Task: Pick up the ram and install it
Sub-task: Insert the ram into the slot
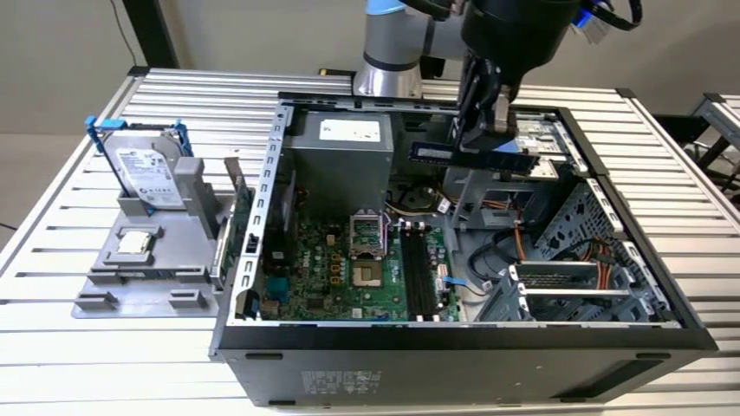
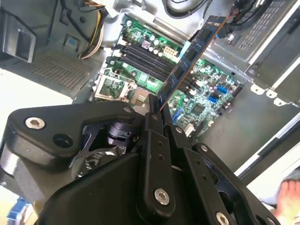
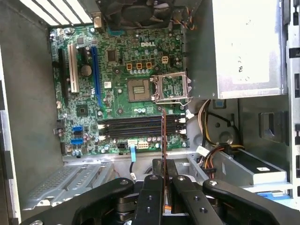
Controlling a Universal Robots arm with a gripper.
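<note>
My gripper is shut on the ram, a long thin stick with a row of chips. It hangs level above the back part of the open computer case. In the second wrist view the ram runs out from between the fingers over the green motherboard. In the first wrist view I see the ram edge-on as a thin line, crossing over the black memory slots. In the exterior view the slots lie well below the stick, beside the processor socket.
To the exterior view's left, a grey stand holds a silver hard drive in a blue frame and a small chip. A grey power supply and bundled cables sit inside the case. A person's hand is beyond the case.
</note>
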